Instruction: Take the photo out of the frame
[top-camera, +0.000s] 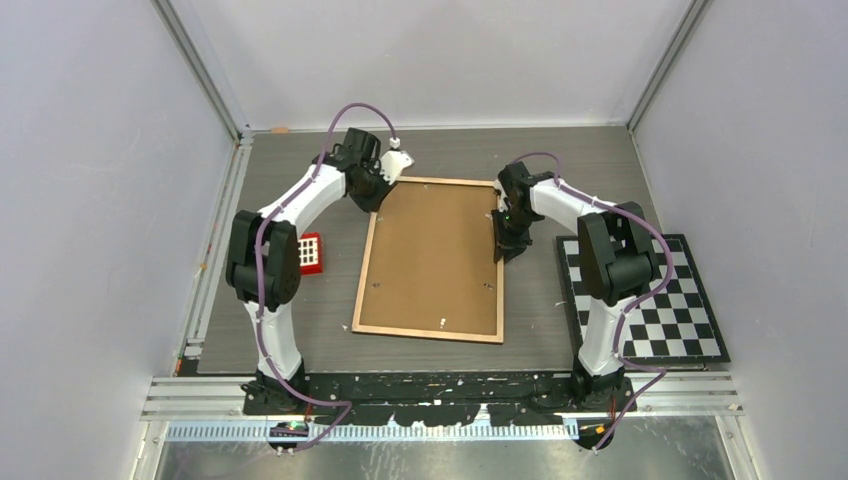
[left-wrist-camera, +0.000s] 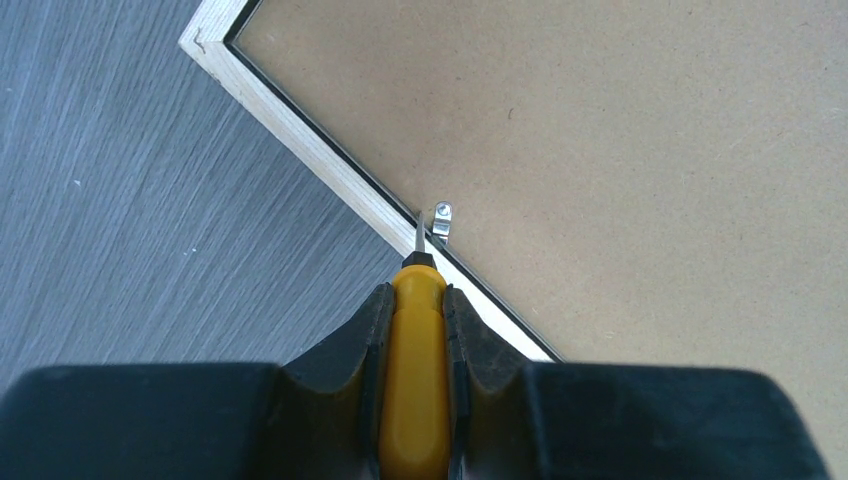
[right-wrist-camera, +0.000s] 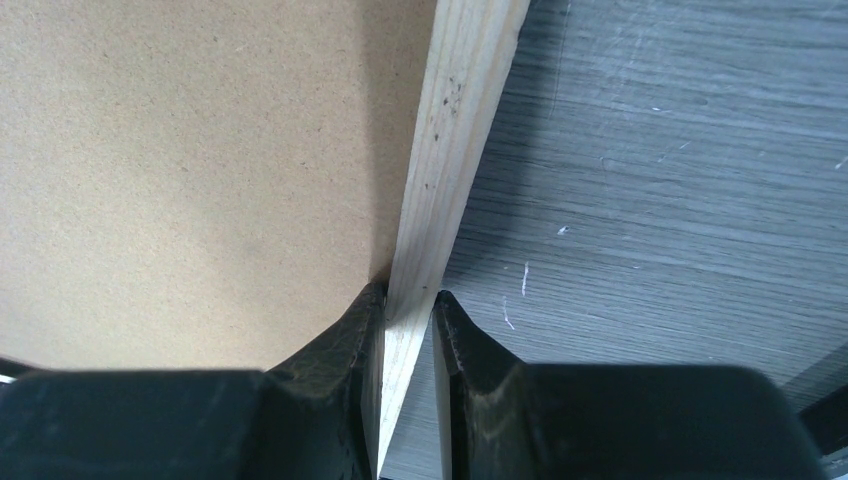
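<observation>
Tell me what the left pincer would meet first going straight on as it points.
Likely the small metal tab on the frame's back: the yellow screwdriver the left pincer grips points its tip right at it.

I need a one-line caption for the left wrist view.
Left end effector holds a yellow-handled tool, its tip beside a metal clip on the face-down frame.

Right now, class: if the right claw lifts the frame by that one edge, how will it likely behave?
The frame should be stiff; its wood rim looks solid. Broad, flat and gripped at one edge by the right claw, it may tilt or twist. It is probably light: thin rim, thin brown board.
</observation>
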